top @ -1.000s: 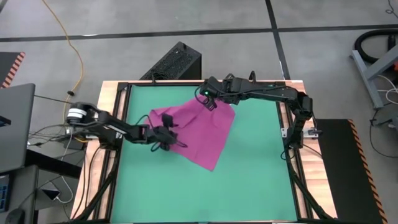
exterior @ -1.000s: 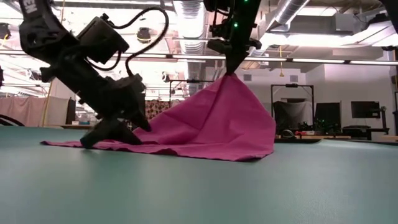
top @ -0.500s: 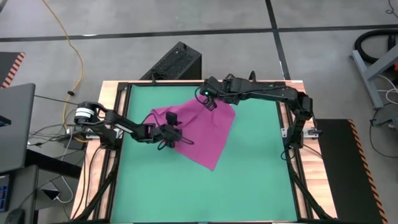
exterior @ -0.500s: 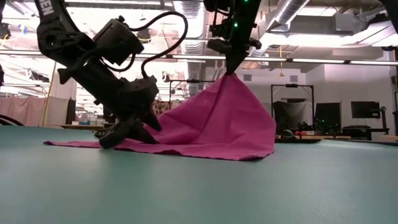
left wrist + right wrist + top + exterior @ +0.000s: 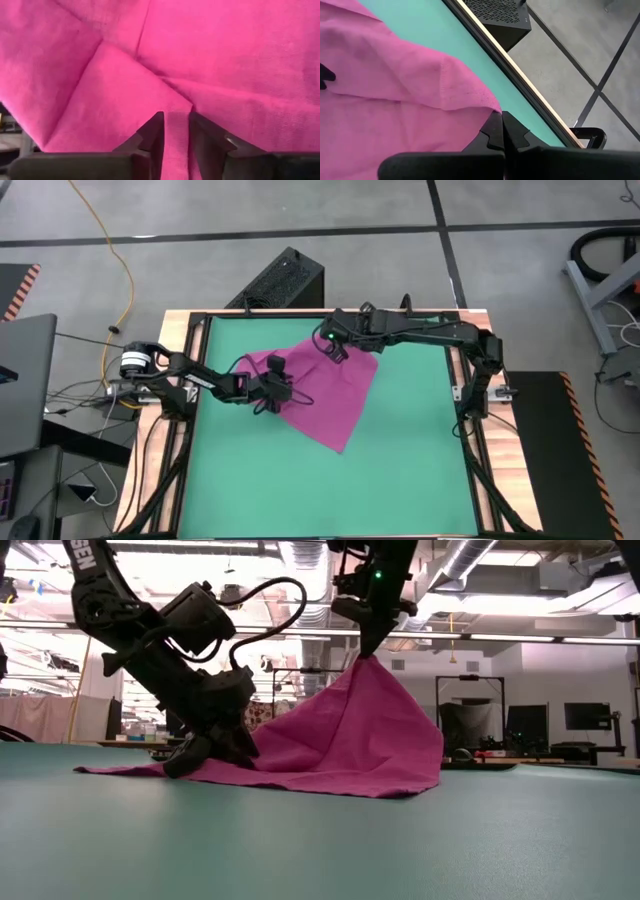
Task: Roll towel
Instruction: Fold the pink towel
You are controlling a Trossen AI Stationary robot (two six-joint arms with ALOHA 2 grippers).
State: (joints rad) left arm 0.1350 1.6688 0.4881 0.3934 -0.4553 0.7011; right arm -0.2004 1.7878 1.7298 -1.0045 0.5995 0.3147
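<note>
We see towel (image 5: 325, 395) spread over upper centre of green table (image 5: 400, 470) in high view. Right gripper (image 5: 337, 351), upper centre, fingers pinched together on towel's far corner, lifting it into peak at top centre of low view. Left gripper (image 5: 283, 392), centre left, low on towel's left part; fingers (image 5: 152, 137) narrowly apart with fold of cloth between; firm hold: we cannot tell.

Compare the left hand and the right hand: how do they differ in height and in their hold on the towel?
1. The left hand is low at the table, while the right hand is high above it.
2. The left hand's fingers stand slightly apart with towel fabric between them; the right hand's fingers are shut on a towel edge, lifting it into a peak.

Both are dark and touch the same towel.
</note>
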